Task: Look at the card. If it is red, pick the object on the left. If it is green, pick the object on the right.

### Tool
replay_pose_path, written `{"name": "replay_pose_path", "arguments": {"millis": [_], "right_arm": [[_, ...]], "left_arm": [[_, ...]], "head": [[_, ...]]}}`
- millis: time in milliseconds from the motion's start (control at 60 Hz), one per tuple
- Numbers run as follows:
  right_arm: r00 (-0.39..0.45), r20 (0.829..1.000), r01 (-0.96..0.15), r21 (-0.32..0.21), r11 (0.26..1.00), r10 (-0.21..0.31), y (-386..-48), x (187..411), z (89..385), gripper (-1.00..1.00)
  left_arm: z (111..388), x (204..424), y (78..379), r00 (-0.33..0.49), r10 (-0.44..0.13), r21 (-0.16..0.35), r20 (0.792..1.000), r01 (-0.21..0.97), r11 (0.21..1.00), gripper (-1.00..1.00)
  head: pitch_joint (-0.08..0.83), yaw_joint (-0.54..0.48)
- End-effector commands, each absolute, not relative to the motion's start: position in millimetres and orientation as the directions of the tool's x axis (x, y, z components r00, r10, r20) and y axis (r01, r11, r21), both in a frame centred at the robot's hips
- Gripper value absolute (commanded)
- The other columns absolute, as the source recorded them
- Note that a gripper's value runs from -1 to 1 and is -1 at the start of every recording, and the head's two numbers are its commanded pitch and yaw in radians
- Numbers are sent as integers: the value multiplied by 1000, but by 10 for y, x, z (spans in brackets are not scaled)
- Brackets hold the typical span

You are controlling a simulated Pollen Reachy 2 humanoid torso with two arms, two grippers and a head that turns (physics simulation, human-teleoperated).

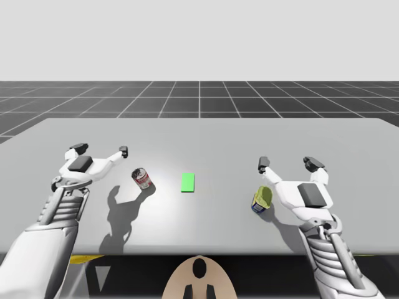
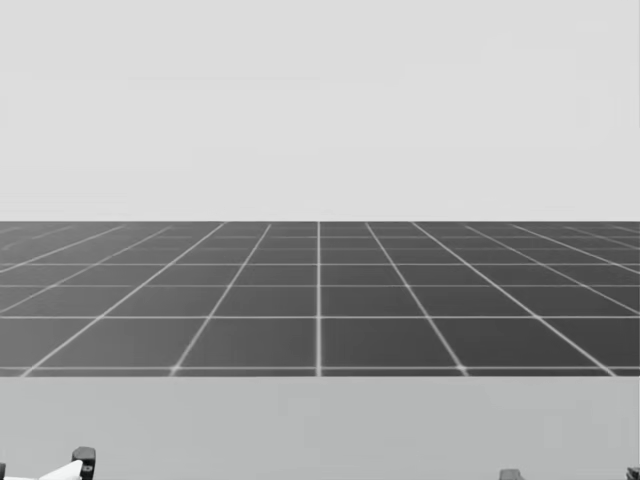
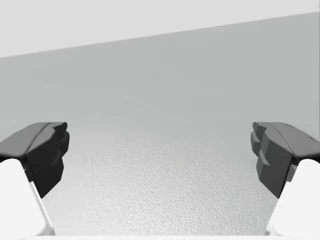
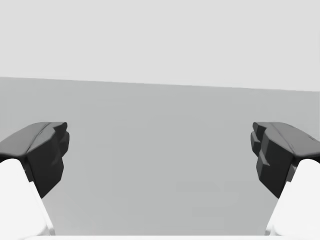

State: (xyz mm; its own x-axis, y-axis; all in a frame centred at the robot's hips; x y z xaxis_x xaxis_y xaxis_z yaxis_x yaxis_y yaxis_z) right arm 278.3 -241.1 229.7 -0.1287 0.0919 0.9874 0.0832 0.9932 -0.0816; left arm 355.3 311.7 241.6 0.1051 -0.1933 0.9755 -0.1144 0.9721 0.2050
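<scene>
Both grippers, left gripper (image 1: 101,149) and right gripper (image 1: 287,163), hang spread wide and empty over the table (image 1: 349,143), ready for either pick. The card (image 1: 188,182) at mid-table is green (so the right-hand object): the yellow-and-blue can (image 1: 262,200) nearer the right edge, beside my right wrist.

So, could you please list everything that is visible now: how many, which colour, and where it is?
table: one, grey, under all the things.
floor: one, dark with a pale grid, beyond the table.
card: one, green, flat at the table's middle.
red can: one, red and white, left of the card, near my left gripper.
yellow and blue can: one, right of the card, tilted, close beside my right hand.
left gripper: one, white with dark jaws, open, over the table's left side.
right gripper: one, white with dark jaws, open, over the table's right side.
</scene>
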Motion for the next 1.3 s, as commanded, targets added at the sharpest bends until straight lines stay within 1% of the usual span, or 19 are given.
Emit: {"name": "replay_pose_path", "arguments": {"millis": [17,67,100,117,150,233,250,283,333,400,433,500,517,550,600,683,867,1000,1300], "right_arm": [[-114,993,99,-20,995,31,-2386,2763,2283,-1000],[-126,991,91,-38,995,50,-2390,2767,2298,-1000],[-121,991,89,-38,995,48,-2394,2770,2302,-1000],[-111,992,90,-46,995,56,-2394,2774,2309,-1000],[-93,994,63,-47,997,53,-2401,2778,2313,-1000],[-99,994,73,-44,996,51,-2401,2777,2310,-1000],[-99,994,75,-45,996,52,-2399,2778,2311,-1000],[-100,994,75,-45,996,53,-2398,2778,2311,-1000],[-102,993,79,-53,996,61,-2391,2780,2305,-1000],[-102,993,78,-53,996,61,-2391,2781,2302,-1000],[-100,993,76,-55,996,63,-2391,2784,2298,-1000],[-100,993,76,-59,995,67,-2391,2786,2293,-1000],[-99,993,75,-61,995,69,-2390,2786,2291,-1000],[-97,993,74,-61,995,68,-2390,2786,2290,-1000],[-98,993,72,-62,995,69,-2388,2784,2292,-1000],[-96,993,68,-66,996,72,-2383,2783,2288,-1000],[-92,993,62,-73,995,78,-2378,2782,2277,-1000],[-92,993,60,-72,996,78,-2370,2779,2276,-1000],[-92,993,54,-68,996,72,-2361,2772,2284,-1000]], "left_arm": [[2404,3560,3115,106,-198,209,975,-111,972,-1000],[2403,3563,3115,106,-198,209,974,-110,972,-1000],[2402,3563,3115,106,-198,209,974,-109,972,-1000],[2401,3564,3113,107,-198,210,974,-108,972,-1000],[2397,3566,3110,107,-199,210,974,-107,972,-1000],[2390,3567,3105,109,-201,213,973,-104,972,-1000],[2387,3568,3105,110,-202,214,973,-103,971,-1000],[2385,3569,3105,110,-203,214,973,-103,971,-1000],[2381,3573,3105,112,-206,217,972,-102,971,-1000],[2375,3575,3102,114,-208,220,971,-100,970,-1000],[2370,3578,3097,116,-213,225,970,-98,970,-1000],[2367,3580,3091,117,-217,228,969,-95,969,-1000],[2366,3581,3089,118,-219,231,969,-94,968,-1000],[2365,3582,3086,118,-221,232,968,-93,968,-1000],[2366,3582,3084,118,-223,235,967,-92,968,-1000],[2371,3581,3080,117,-227,238,967,-90,967,-1000],[2376,3581,3071,117,-231,241,966,-84,967,-1000],[2387,3568,3065,114,-229,239,967,-82,967,-1000],[2393,3554,3053,113,-228,238,967,-82,968,-1000]], "head": [[17,-3],[31,-3],[43,-2],[59,-1],[88,2],[160,7],[200,9],[215,9],[293,11],[356,13],[405,14],[453,15],[491,15],[517,16],[581,19],[650,40],[727,83],[726,95],[708,73]]}}
